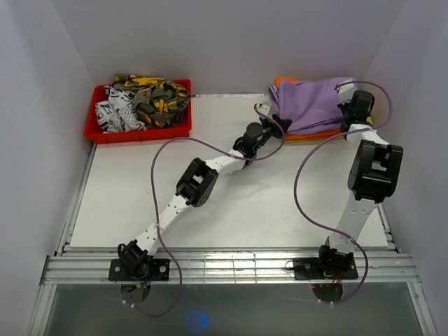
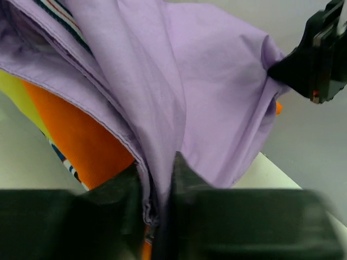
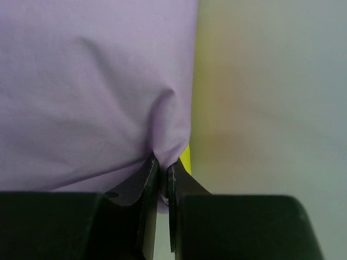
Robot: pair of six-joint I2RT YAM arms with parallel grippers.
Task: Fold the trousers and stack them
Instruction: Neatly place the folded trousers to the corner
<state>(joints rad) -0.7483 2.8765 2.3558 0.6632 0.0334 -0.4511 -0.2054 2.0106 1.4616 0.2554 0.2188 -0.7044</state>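
White tabletop (image 1: 231, 210) is occupied at its far right corner by the trousers (image 1: 311, 103). Their fabric is pinched by the left gripper (image 2: 160, 179) and the right gripper (image 3: 161, 176).

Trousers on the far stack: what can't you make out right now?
Top view: how many cloths lie under the trousers; they cover all but the orange and yellow cloth edges.
Left wrist: the left gripper is blurred, too close.
Right wrist: trousers fill the left half of the frame beyond the right gripper, hiding what lies beneath.
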